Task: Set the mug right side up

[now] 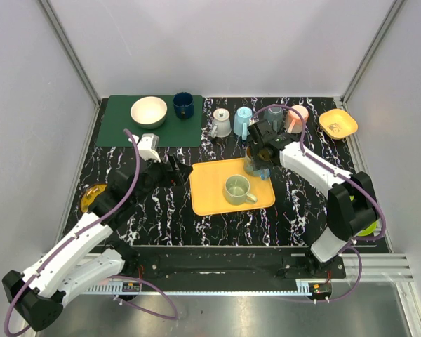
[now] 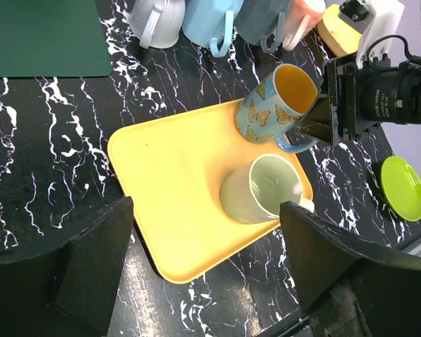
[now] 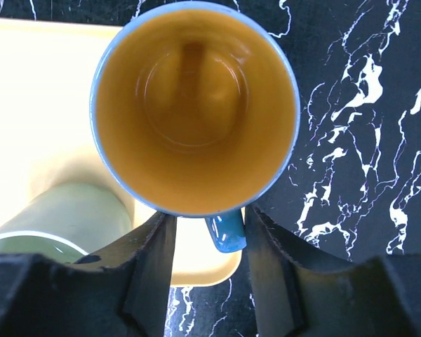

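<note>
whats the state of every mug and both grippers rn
butterfly mug, mouth up, at the yellow tray's corner
green mug, upright on the yellow tray
back-row mugs, appear upside down
navy mug, upright
left gripper, open, empty
right gripper, astride the butterfly mug's handle, grip unclear

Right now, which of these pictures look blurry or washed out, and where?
Right wrist view: the yellow tray looks washed out, the right fingers dark and soft. Left wrist view: the left fingers blur, the butterfly mug is sharp. Top view: evenly lit, sharp.
</note>
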You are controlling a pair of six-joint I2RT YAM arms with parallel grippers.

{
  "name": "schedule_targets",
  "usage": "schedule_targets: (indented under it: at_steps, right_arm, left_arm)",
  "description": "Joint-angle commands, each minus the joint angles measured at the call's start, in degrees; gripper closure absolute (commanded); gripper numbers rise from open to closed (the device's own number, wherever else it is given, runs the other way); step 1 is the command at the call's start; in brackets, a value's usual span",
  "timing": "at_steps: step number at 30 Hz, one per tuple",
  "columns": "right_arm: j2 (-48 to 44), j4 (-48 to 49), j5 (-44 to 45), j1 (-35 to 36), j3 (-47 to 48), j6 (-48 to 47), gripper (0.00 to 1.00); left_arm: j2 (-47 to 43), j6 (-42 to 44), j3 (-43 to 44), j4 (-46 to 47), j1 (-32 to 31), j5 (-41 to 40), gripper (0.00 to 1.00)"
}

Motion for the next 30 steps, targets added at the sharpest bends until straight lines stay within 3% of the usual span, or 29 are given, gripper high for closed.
schedule_targets:
  at_steps: [1,5,16,17,22,30]
  right_arm:
    - [1.91,2.51,-2.1,-1.21,2.48,-0.66,0.55]
    - [2.27,2.68,-3.16,-1.39,2.57,-0.57,0.62]
    - [3.67,2.33,-4.22,-1.92,3.36,-0.31,0.6]
    - [3.58,2.51,-4.22,-1.92,3.36,-0.22,0.63]
    - [2.54,2.16,-4.57,-2.01,3.8,0.31,0.98]
    - [-6.68,-1.52,-2.28,-1.48,5.64,2.77,1.0]
  left_arm:
    - [0.4,-0.83,-0.46,3.09,0.0,2.07,0.13]
    - [0.14,-1.53,-1.08,3.79,0.0,2.68,0.13]
    - [0.31,-2.32,-1.87,4.4,0.0,3.65,0.13]
    - [0.23,-2.41,-1.96,4.41,0.0,3.65,0.13]
    - [-0.04,-2.59,-2.31,4.41,0.0,3.39,0.13]
    - [-0.74,-3.64,-2.31,4.41,0.0,1.55,0.14]
